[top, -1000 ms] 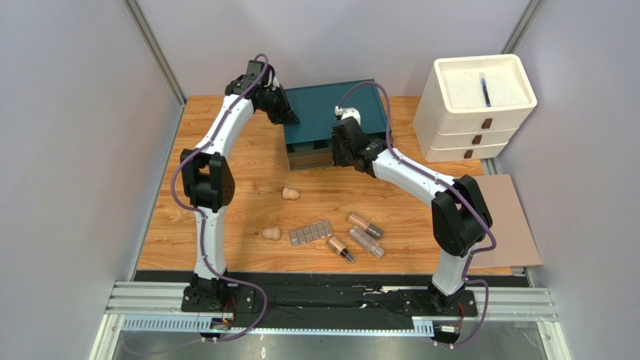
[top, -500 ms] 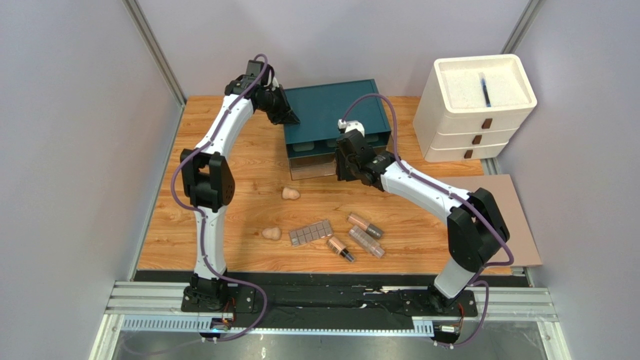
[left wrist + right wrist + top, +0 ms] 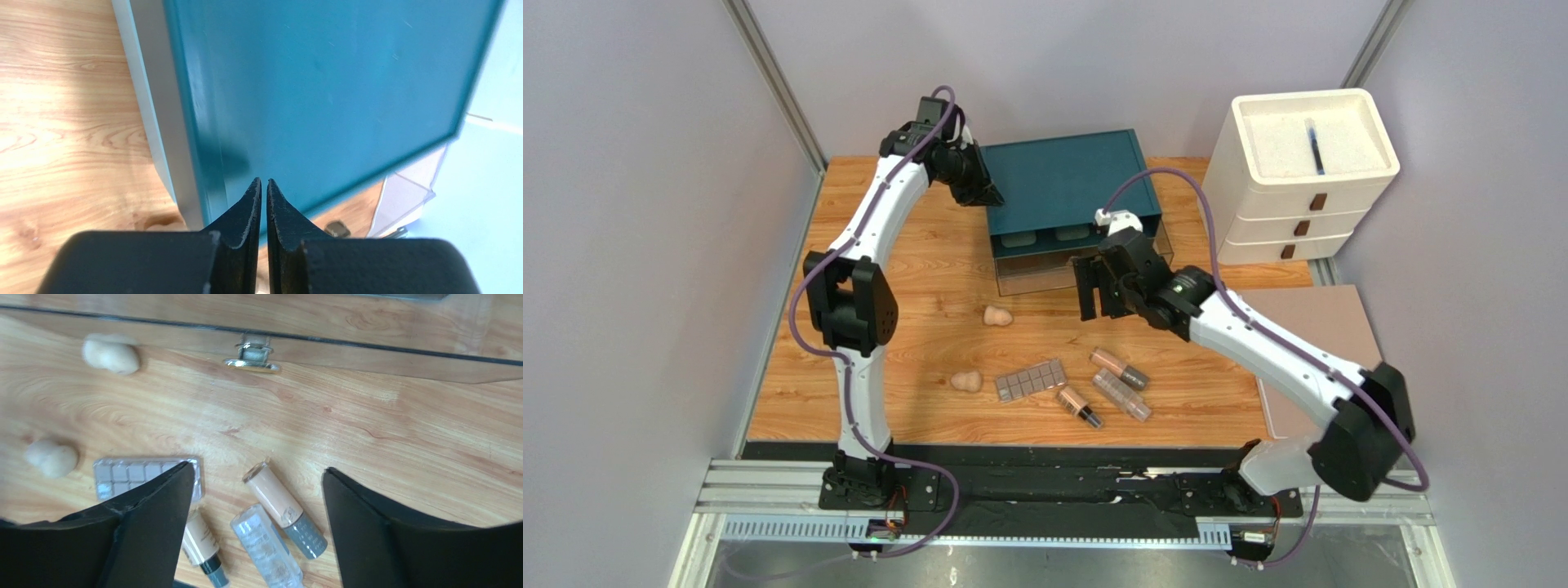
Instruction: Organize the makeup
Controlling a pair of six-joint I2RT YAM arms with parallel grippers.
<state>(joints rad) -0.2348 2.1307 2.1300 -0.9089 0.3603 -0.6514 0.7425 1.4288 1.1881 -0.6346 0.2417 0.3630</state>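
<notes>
Reaching for a first piece looks like the step in hand. The clear plastic drawer stands out from the front of the teal box, and all the makeup lies loose on the wooden worktop, lower centre of the top view. The right hand hovers just in front of the drawer, released, fingers spread with nothing between them. A good pick would drop it over the tan tube with a grey cap and close across the body rather than the cap, taking care not to nudge the clear tube just beside it. The right wrist view shows which way the caps point. It also shows the flat grey gridded palette partly behind a finger, the two beige pear-shaped sponges at the left, and the drawer's metal handle. The left wrist view shows the left hand clenched almost shut, empty, over the box's top near its left edge.
</notes>
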